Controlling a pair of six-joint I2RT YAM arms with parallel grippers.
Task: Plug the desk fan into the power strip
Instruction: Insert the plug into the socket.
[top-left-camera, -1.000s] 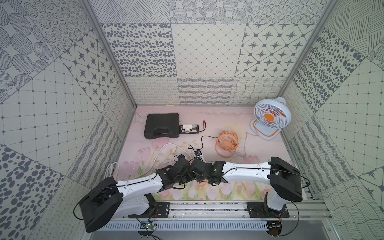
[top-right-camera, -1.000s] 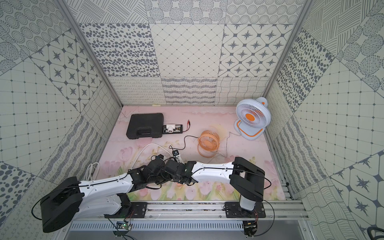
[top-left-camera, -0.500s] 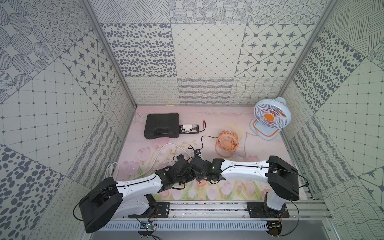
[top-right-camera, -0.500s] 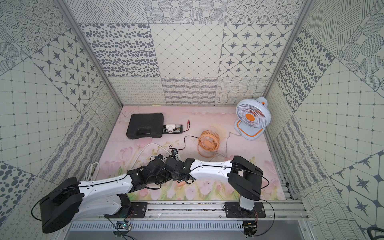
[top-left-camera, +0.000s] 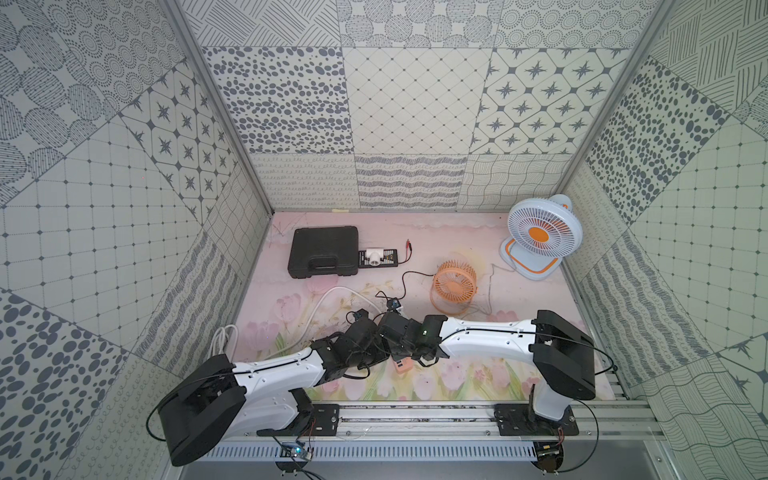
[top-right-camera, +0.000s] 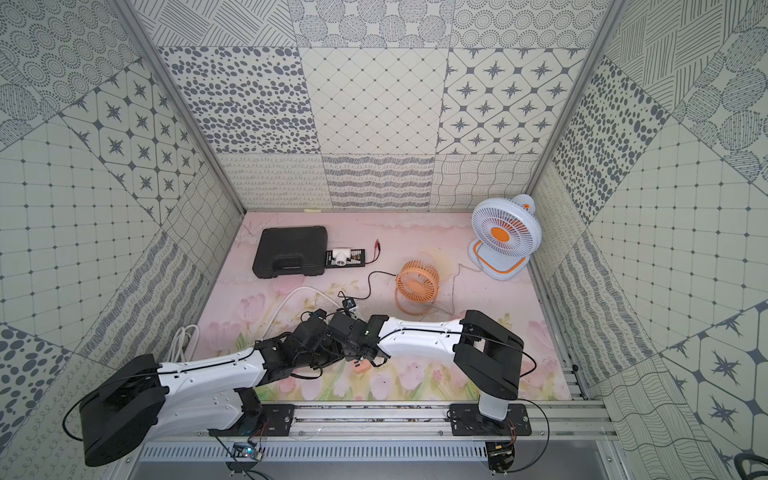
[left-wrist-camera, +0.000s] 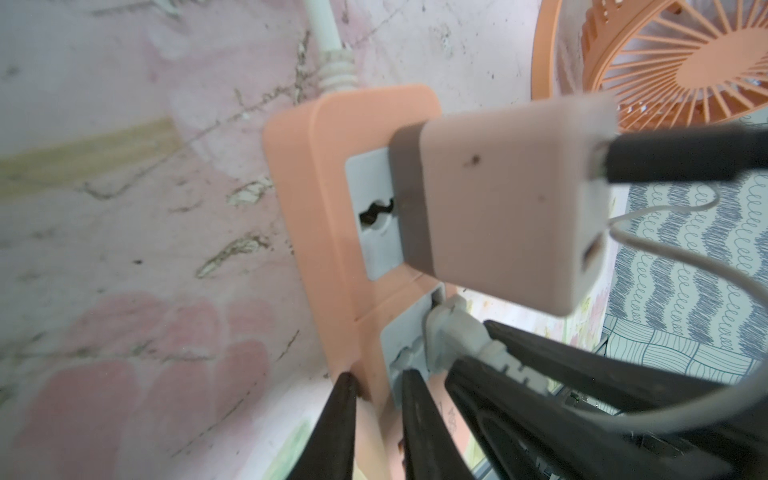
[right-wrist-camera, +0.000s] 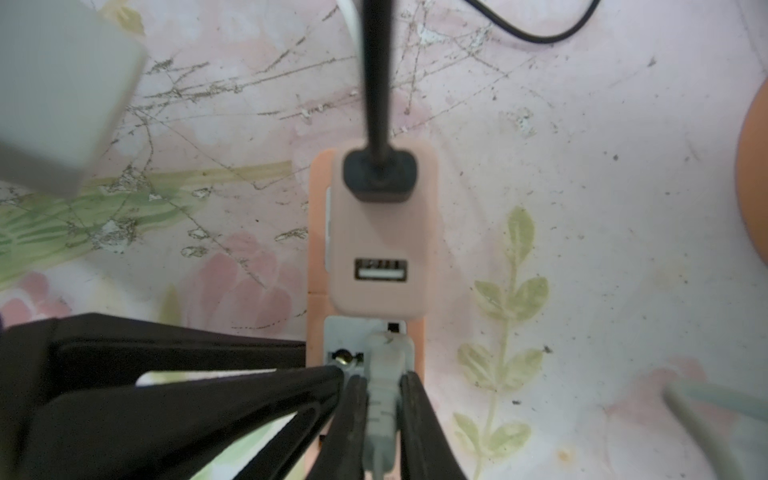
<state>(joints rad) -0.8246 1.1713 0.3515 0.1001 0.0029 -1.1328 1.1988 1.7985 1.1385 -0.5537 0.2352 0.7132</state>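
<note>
Pinching a white plug (right-wrist-camera: 386, 353) at a socket of the power strip (left-wrist-camera: 328, 158) is the right hand (right-wrist-camera: 381, 380); the left hand (left-wrist-camera: 376, 384) nips the strip's edge; the strip lies flat on the desk, the desk fan (top-left-camera: 540, 230) well apart from it.

Robot lab test cell: patterned panels (top-left-camera: 411, 116) enclose floral mat (top-left-camera: 461, 384) on three sides; aluminium rail (top-left-camera: 415, 420) with arm mounts (top-left-camera: 325, 417) fronts mat.

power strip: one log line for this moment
left gripper: shut on power strip edge | right gripper: shut on white plug at socket | seating: cannot tell | pink adapter: plugged in
</note>
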